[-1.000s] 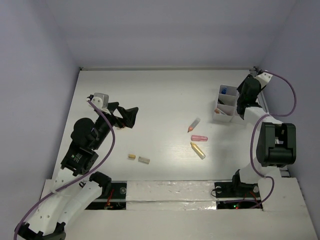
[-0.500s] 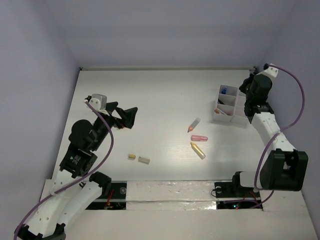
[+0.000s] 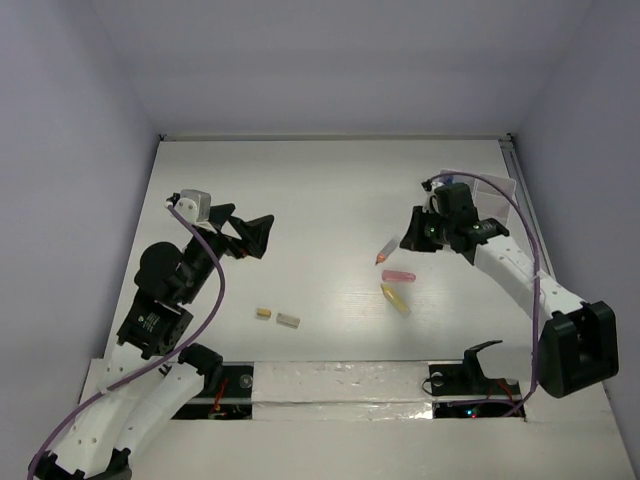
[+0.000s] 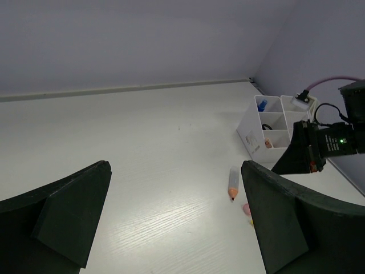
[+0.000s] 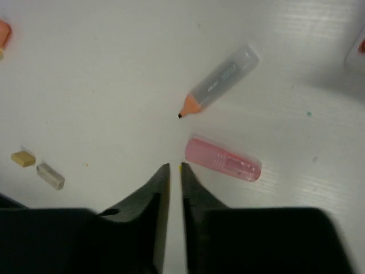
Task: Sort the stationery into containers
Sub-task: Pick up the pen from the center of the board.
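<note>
Between the fingertips of the right gripper (image 5: 171,166) there is only a thin slit with nothing in it. The jaws have drawn almost together as the arm swung from the white organizer tray (image 4: 254,123) to hover over the loose markers. Just ahead lies the pink marker (image 5: 223,158), and beyond it the grey-capped orange marker (image 5: 219,80). The yellow eraser (image 5: 23,158) and grey eraser (image 5: 50,176) sit well off to the side. The left gripper (image 4: 175,166) hangs spread wide, far away. A drop-off looks finished, and the jaws must reopen for the next pick.
</note>
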{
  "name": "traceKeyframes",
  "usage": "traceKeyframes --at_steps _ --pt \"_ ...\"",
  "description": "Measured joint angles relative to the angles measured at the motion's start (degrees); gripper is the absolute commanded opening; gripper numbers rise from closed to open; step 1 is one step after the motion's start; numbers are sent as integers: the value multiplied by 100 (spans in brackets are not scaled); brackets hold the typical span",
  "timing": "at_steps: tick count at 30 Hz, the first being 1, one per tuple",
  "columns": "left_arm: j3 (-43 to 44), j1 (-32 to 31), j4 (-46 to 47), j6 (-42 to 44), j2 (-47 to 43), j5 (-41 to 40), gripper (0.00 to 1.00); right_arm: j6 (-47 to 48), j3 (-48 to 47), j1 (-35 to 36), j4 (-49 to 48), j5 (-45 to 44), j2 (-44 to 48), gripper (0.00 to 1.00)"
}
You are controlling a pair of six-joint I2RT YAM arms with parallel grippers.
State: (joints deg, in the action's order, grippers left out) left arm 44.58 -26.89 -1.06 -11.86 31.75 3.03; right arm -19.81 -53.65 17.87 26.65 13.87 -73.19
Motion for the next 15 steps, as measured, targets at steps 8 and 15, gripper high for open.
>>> traceKeyframes --at_steps 8,15 --pt "0 0 0 0 -7 0 98 -415 492 461 446 149 -52 84" --pt "0 0 0 0 -7 0 98 -662 765 472 411 197 -481 85"
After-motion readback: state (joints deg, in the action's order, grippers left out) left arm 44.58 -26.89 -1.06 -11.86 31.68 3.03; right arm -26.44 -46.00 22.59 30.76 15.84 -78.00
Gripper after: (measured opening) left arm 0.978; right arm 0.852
